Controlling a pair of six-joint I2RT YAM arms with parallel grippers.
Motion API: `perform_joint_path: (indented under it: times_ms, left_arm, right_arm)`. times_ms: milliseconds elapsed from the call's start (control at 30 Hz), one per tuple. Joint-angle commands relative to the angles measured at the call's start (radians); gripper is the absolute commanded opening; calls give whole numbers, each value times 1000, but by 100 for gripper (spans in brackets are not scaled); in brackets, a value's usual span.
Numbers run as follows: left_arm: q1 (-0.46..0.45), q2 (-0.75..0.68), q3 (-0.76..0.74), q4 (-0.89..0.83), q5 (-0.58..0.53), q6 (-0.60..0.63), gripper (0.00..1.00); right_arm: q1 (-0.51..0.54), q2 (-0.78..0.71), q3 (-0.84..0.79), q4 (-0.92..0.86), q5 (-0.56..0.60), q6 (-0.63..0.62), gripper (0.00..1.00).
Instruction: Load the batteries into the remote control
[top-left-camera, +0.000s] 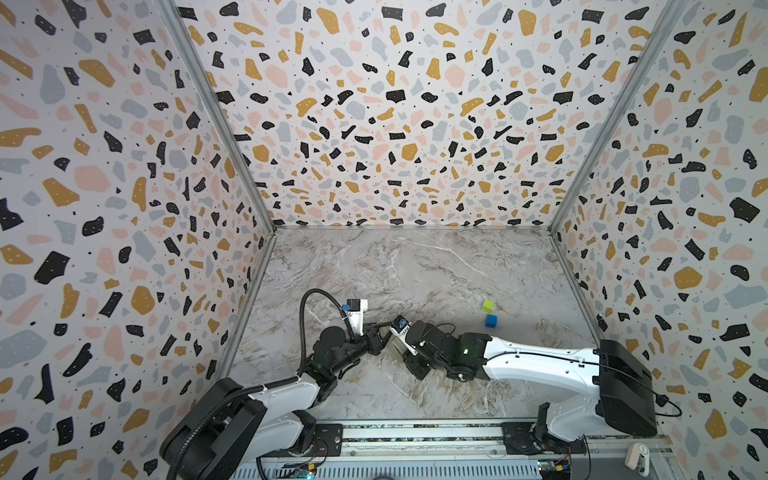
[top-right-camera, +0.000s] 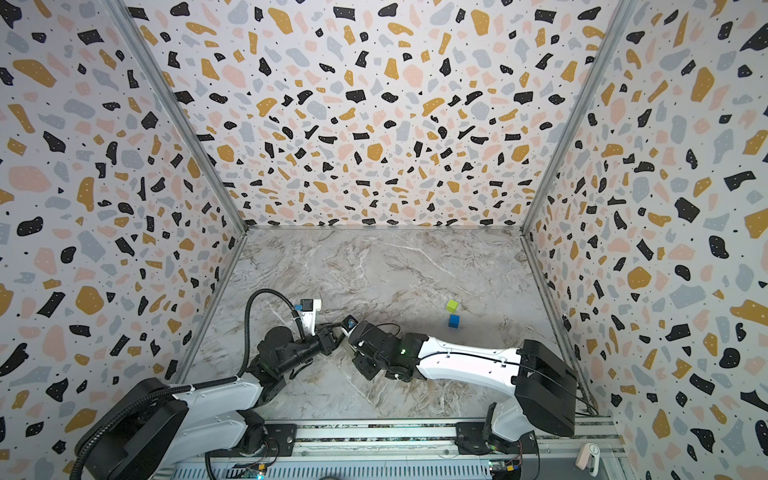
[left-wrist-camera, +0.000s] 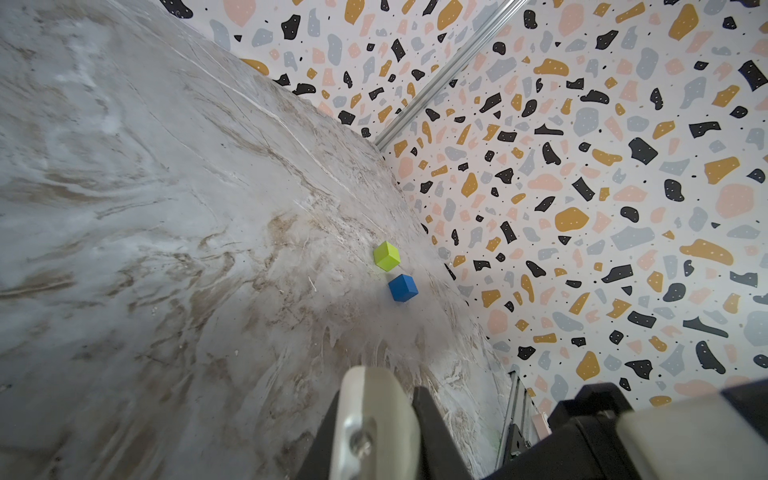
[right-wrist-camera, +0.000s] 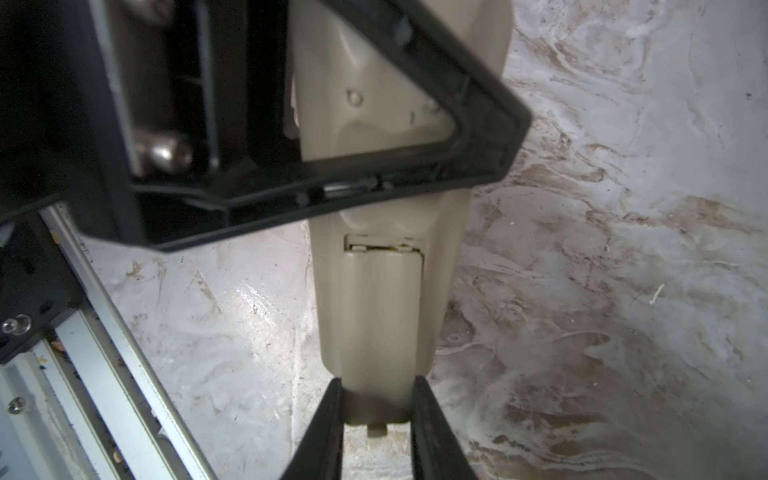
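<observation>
right tool (right-wrist-camera: 377, 388) clamped on remote control (right-wrist-camera: 386, 299) at its end, left tool (top-left-camera: 380, 337) clamped on it too, open marble table (top-left-camera: 415, 270) beyond

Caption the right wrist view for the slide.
Right hand clamps one end of the remote, back and battery cover facing the camera, marble table behind.

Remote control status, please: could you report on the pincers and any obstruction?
Left pincer, right pincer shut on remote control. Battery cover on; batteries unseen. Green cube, blue cube well aside.

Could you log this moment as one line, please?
left gripper shut on remote control | right gripper shut on remote control | batteries not visible
</observation>
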Motion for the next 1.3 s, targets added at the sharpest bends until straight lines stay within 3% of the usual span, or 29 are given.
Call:
perform_joint_path:
  times_ms: [0, 1267]
  left_arm:
    - [-6, 0, 27, 113, 46, -3, 0]
    - [-9, 14, 38, 72, 35, 9, 0]
  right_arm:
    - [-14, 10, 22, 34, 9, 5, 0]
    - [-12, 25, 60, -4, 117, 31, 0]
